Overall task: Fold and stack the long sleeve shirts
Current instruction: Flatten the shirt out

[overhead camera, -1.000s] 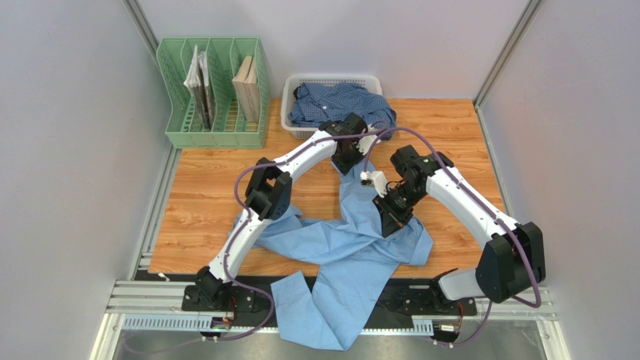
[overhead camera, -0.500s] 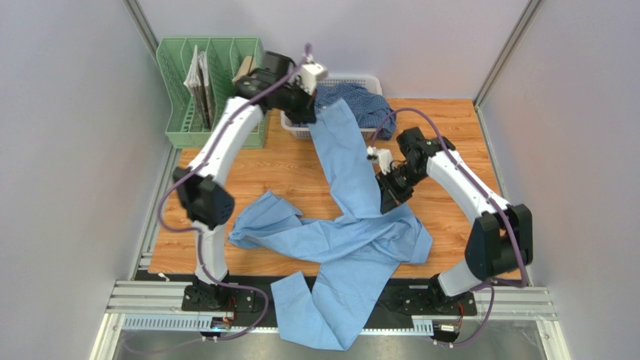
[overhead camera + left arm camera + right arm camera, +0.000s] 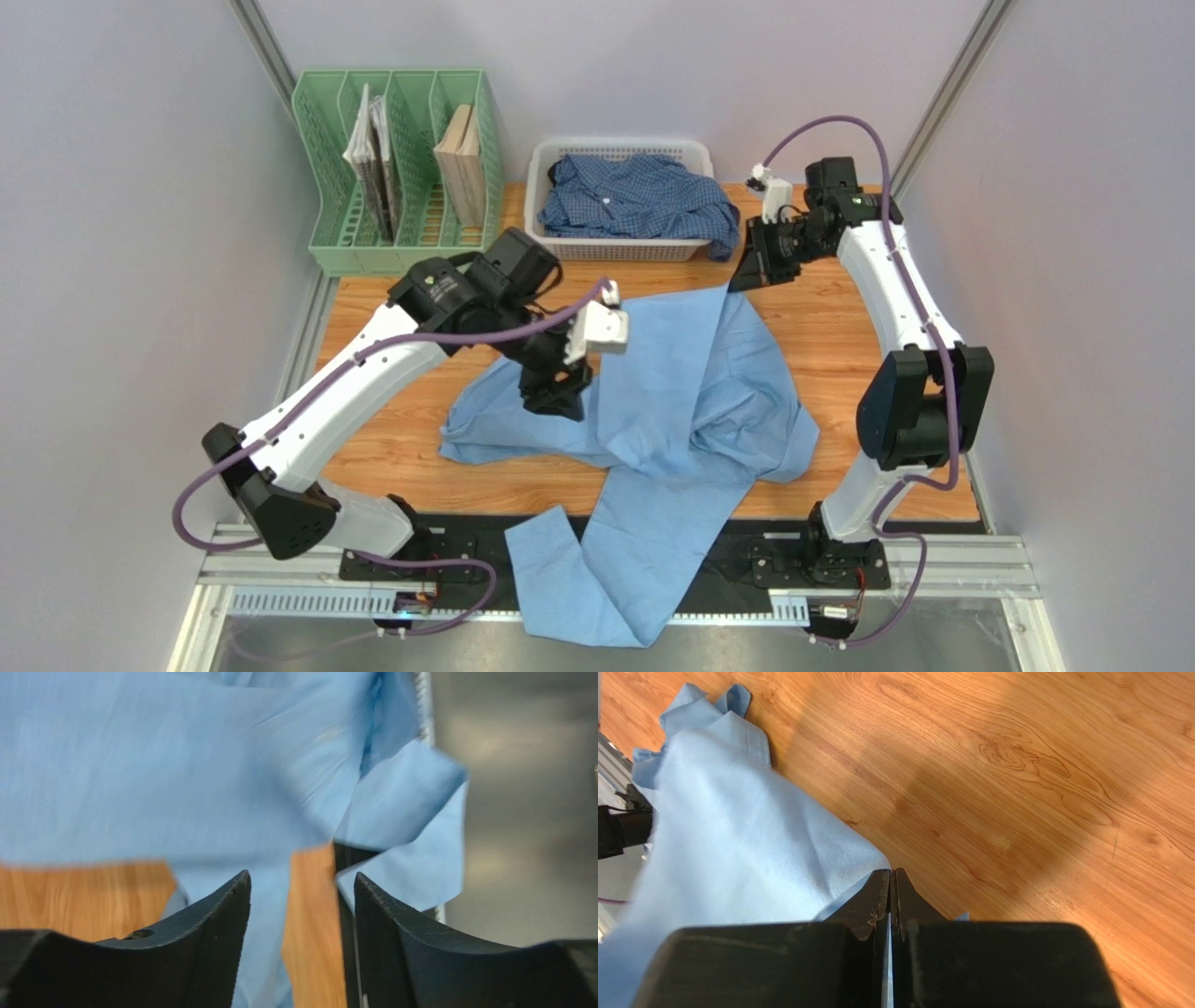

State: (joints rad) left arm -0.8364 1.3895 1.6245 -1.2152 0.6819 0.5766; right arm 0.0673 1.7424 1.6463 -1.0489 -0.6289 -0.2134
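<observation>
L gripper (image 3: 298, 882): fingers apart, nothing btwn them, moving well above the light-blue shirt (image 3: 673, 406). Shirt spreads under and beyond it on the desk (image 3: 407, 322), w/ one part hanging off the near edge. R gripper (image 3: 746, 269): jaws together, clamped on that shirt's far corner. Beside R gripper, toward L arm's side, the checked shirt (image 3: 638, 196) sits in the white basket (image 3: 617, 144).
</observation>
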